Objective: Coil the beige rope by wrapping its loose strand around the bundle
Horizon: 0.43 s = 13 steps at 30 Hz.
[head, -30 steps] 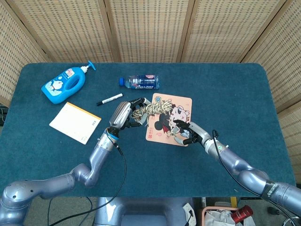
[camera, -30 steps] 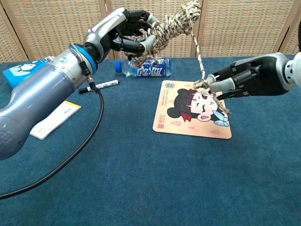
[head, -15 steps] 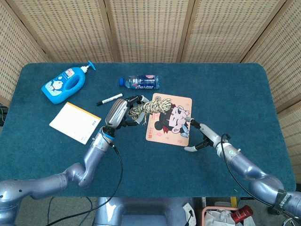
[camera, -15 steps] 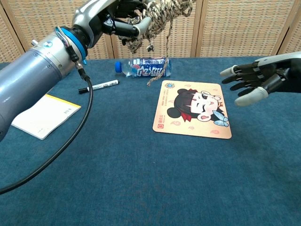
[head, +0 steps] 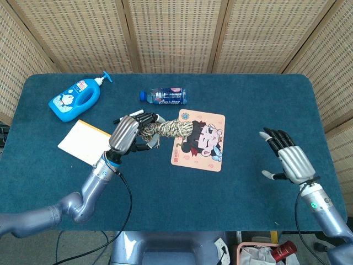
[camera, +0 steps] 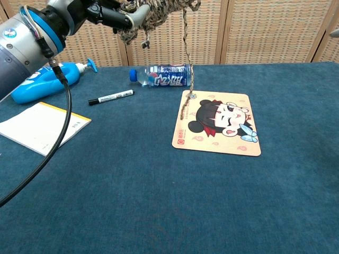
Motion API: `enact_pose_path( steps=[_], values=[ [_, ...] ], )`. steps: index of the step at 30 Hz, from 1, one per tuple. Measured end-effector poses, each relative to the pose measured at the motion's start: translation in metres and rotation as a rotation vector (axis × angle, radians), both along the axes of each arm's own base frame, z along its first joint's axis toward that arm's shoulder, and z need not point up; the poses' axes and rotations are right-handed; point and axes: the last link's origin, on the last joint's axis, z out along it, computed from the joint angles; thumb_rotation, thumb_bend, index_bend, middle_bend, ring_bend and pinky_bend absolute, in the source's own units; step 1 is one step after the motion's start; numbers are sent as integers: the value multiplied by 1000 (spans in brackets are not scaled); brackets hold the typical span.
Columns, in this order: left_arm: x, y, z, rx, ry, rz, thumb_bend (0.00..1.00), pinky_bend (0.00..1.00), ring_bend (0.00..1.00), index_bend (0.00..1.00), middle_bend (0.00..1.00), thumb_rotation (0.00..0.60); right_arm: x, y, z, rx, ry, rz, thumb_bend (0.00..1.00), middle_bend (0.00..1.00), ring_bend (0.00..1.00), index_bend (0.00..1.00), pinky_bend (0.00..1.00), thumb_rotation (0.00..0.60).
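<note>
My left hand (head: 127,133) grips the beige rope bundle (head: 170,128) at its left end and holds it raised above the table, just left of the cartoon mouse pad (head: 207,157). In the chest view the left hand (camera: 108,11) and the bundle (camera: 159,7) sit at the top edge. The loose strand (camera: 186,69) hangs straight down from the bundle, and its tip dangles at the mouse pad's (camera: 222,143) left edge. My right hand (head: 290,159) hovers far to the right with its fingers spread, holding nothing and well away from the rope.
A water bottle (head: 164,96) lies behind the mouse pad. A black marker (head: 128,116) and a yellow-edged notepad (head: 83,144) lie under and left of my left arm. A blue pump bottle (head: 74,100) lies at the far left. Bare blue cloth spreads in front.
My right hand let go of the loose strand and pulled back to the right, fingers spread. My left hand carried the bundle up and to the left; the strand now hangs free.
</note>
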Motion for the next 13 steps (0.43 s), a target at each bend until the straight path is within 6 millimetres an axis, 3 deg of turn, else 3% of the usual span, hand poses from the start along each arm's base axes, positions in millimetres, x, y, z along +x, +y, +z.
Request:
enact_pose_path(
  steps=[4,9,13],
  values=[
    [-1,-6,2,19,19,-16,851,711,591,749,641,600,-22,31,6,-114,74,34,0,0,0,0,0,600],
    [0,-15,3,30,34,-25,851,710,591,749,641,600,-34,61,3,-187,157,36,0,0,0,0,0,600],
    [2,-20,3,33,42,-29,851,710,591,749,641,600,-35,71,0,-194,165,10,0,0,0,0,0,600]
  ],
)
